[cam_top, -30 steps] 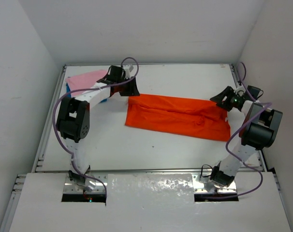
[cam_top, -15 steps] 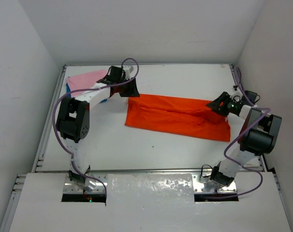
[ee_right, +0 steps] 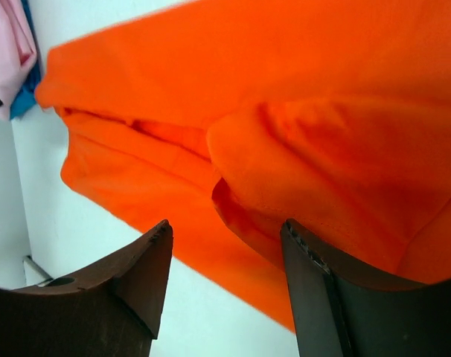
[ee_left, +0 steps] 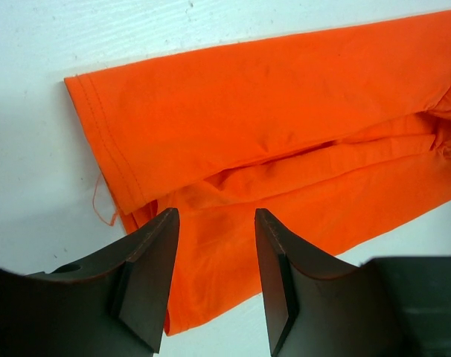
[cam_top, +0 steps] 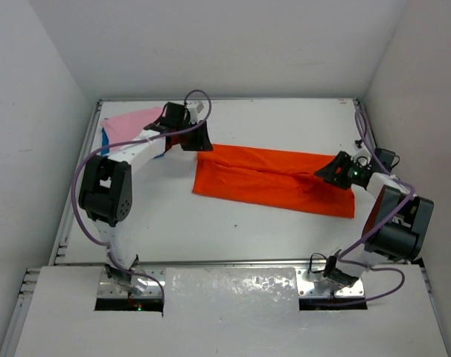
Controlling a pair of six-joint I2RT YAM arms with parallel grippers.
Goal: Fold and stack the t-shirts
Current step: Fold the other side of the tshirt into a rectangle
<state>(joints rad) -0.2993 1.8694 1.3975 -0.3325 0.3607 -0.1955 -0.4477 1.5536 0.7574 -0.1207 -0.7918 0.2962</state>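
Observation:
The orange-red t-shirt (cam_top: pixel 274 181) lies on the table as a long folded strip, with a loose fold along its middle. My left gripper (cam_top: pixel 201 141) is open just above its far left corner; in the left wrist view the gripper (ee_left: pixel 214 223) has the orange cloth (ee_left: pixel 270 111) beneath it, not clamped. My right gripper (cam_top: pixel 330 170) is open over the strip's right end; in the right wrist view the gripper (ee_right: pixel 225 232) has a raised fold of orange cloth (ee_right: pixel 322 171) by its right finger. The pink t-shirt (cam_top: pixel 132 123) lies at the back left on the blue one (cam_top: pixel 106 137).
Grey walls enclose the white table (cam_top: pixel 233 230) on three sides, with a metal rail along its left edge (cam_top: pixel 69 216). The pink cloth (ee_right: pixel 8 44) and blue cloth (ee_right: pixel 26 97) show at the top left of the right wrist view.
My right gripper has moved left and a little toward me, over the orange shirt's right end. My left gripper has stayed at the shirt's far left corner.

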